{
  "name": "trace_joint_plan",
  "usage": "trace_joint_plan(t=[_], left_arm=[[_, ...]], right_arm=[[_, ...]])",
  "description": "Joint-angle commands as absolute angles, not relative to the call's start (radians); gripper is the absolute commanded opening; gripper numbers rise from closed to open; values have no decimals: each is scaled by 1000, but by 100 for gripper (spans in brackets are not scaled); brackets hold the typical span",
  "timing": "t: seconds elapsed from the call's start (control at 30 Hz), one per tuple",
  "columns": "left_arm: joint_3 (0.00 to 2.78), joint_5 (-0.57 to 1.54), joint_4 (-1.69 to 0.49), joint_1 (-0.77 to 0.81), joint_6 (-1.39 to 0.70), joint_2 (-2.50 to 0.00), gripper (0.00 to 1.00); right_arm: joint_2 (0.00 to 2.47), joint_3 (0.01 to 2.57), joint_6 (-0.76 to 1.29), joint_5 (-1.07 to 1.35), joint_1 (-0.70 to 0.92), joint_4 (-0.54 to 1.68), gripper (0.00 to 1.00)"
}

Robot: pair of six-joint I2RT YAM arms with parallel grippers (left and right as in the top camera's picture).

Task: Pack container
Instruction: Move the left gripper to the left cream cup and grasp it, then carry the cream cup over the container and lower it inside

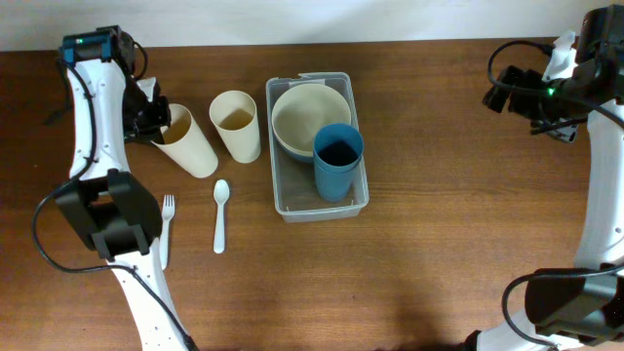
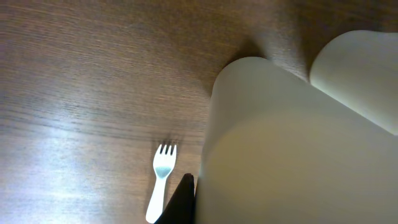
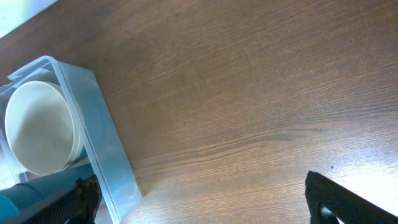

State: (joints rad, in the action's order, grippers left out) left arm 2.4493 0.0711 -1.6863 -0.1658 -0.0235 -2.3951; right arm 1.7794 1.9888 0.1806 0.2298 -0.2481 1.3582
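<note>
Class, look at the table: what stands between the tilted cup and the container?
An upright cream cup stands between the tilted cup and the container; the overhead view shows it.

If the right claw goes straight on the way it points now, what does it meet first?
The right claw would probably meet the bare wooden table, beside the clear container; nothing else shows in that line, though depth is unclear.

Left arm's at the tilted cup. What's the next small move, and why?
Probably lift the tilted cream cup clear of the table: the left gripper seems closed on its rim, and the container has bare floor beside the blue cup.
</note>
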Motion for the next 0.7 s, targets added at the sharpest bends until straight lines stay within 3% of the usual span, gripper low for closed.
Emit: trace_joint_plan(t=[0.0, 0.17, 0.33, 0.67], left_arm=[[2460, 70, -1688, -159, -40, -2215, 1], [2460, 41, -1688, -85, -40, -2009, 1], [2460, -96, -1688, 90, -40, -1796, 2], [2442, -106, -1688, 374, -50, -1691, 2]], right_arm=[[1773, 1998, 180, 232, -250, 1358, 99], [1773, 1997, 180, 232, -250, 1358, 99], [1773, 1997, 181, 232, -250, 1358, 99], [1773, 1998, 180, 232, -250, 1358, 99]])
